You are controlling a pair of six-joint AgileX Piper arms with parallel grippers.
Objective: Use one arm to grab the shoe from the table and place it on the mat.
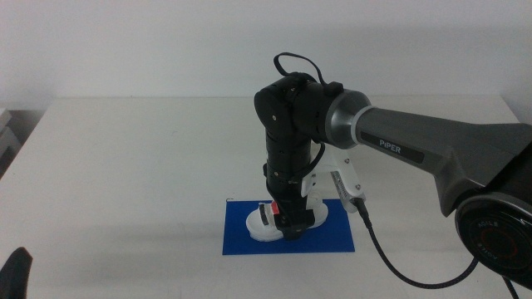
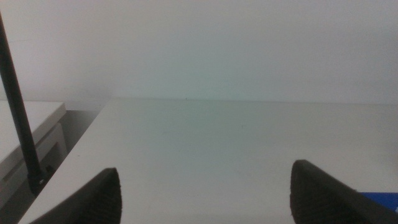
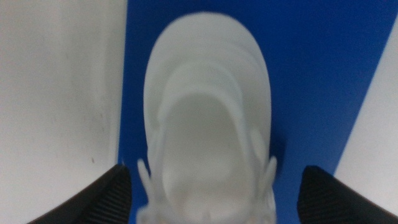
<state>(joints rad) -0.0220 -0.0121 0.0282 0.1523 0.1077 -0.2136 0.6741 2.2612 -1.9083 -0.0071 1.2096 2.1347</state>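
While the big, plain white flat surface (image 1: 125, 166) carries everything, the black and grey jointed arm (image 1: 399, 145) reaches in from the right side and bends down over the thin, flat, deep-blue mat (image 1: 332, 239). On that mat sits the small white chunky shoe (image 1: 262, 226) with a bit of red strap showing — so it looks like it is already in its place.

Seen from the right wrist, the right pincer (image 3: 211, 186) has its two dark jaws spread wide, one on each side of the shoe and not squeezing it. A good way to finish, I think, is to lift straight up — slowly, so no jaw bumps the shoe off the mat.

Over by the near left corner, the left pincer (image 2: 205, 196) waits with its jaws wide apart, holding nothing.

White letters on the arm read "PIPER" (image 1: 391, 144).
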